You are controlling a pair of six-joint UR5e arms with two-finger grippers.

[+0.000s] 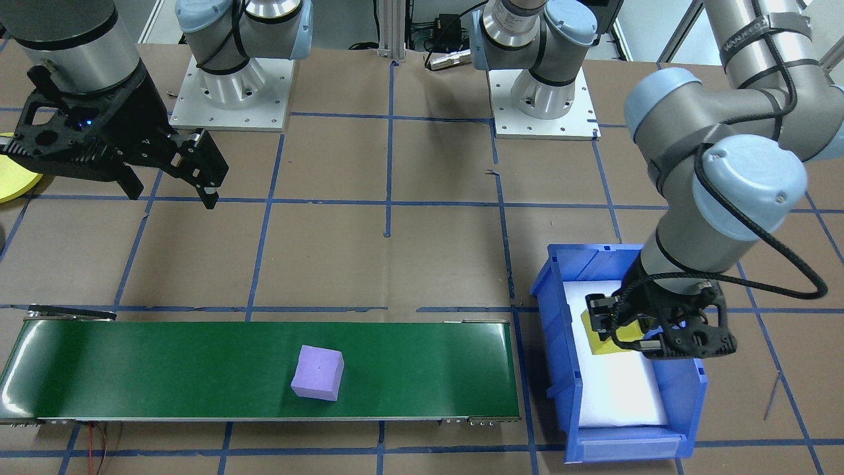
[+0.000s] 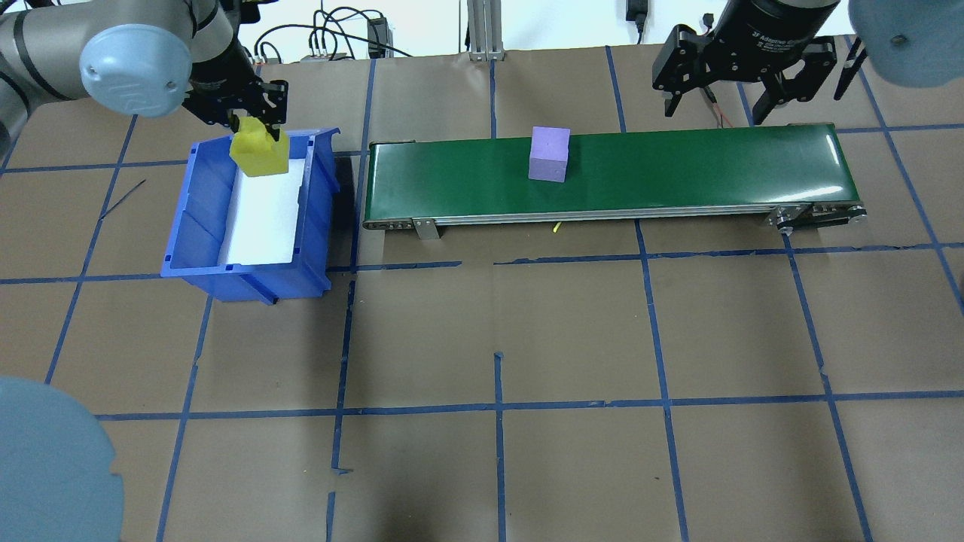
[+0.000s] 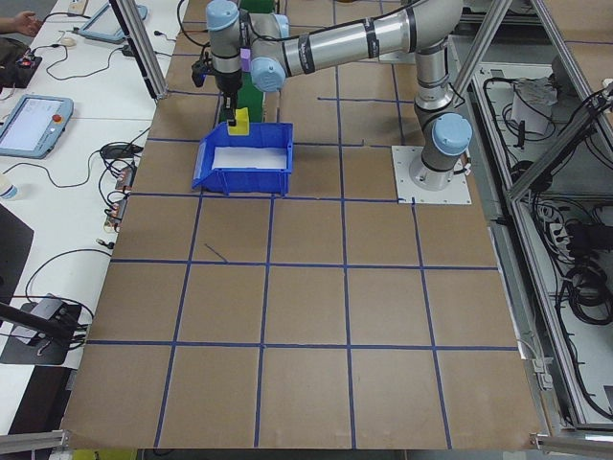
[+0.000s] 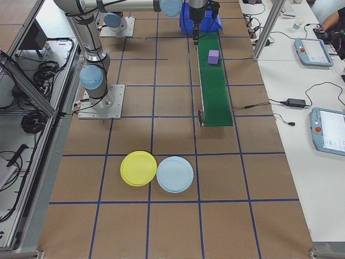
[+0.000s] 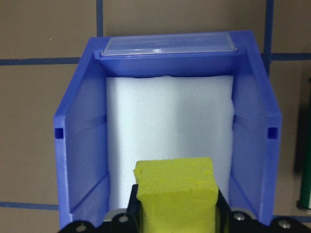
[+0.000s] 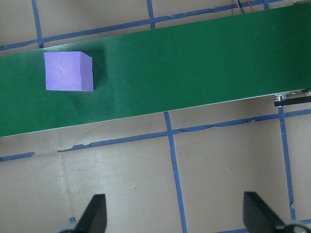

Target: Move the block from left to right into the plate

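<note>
We see the yellow block (image 2: pixel 259 153) clamped in the left gripper (image 2: pixel 256 126), fingers closed on its sides, held over the far end of the blue bin (image 2: pixel 197 226). In the left wrist view the block (image 5: pixel 176 193) sits between the two fingers (image 5: pixel 134 208), above the white foam liner (image 5: pixel 170 136) that covers the bin floor. From these views we can tell that the block's underside is well clear of the liner.

A second one, the purple block (image 2: pixel 548 153), sits on the green conveyor belt (image 2: pixel 678 169), roughly mid-length and upright. Nothing is touching it. In the right wrist view it (image 6: pixel 68 71) lies near the upper left, with belt stretching away to the right.

Right gripper (image 2: pixel 715 98) hovers past the belt's far edge near its right end, fingers (image 6: pixel 95 213) spread wide, holding nothing. In the front-facing view it (image 1: pixel 173 181) hangs over bare table paper, well apart from the purple block.

The yellow-green plate (image 4: pixel 138 168) is on the table beyond the right end of the belt, with a light blue plate (image 4: pixel 174 174) just beside it, rims about touching. Both are bare. A slice of the yellow-green plate's rim also shows at the left edge of the front-facing view (image 1: pixel 14 185).

Table is brown paper (image 2: pixel 572 331) with a blue tape grid.
</note>
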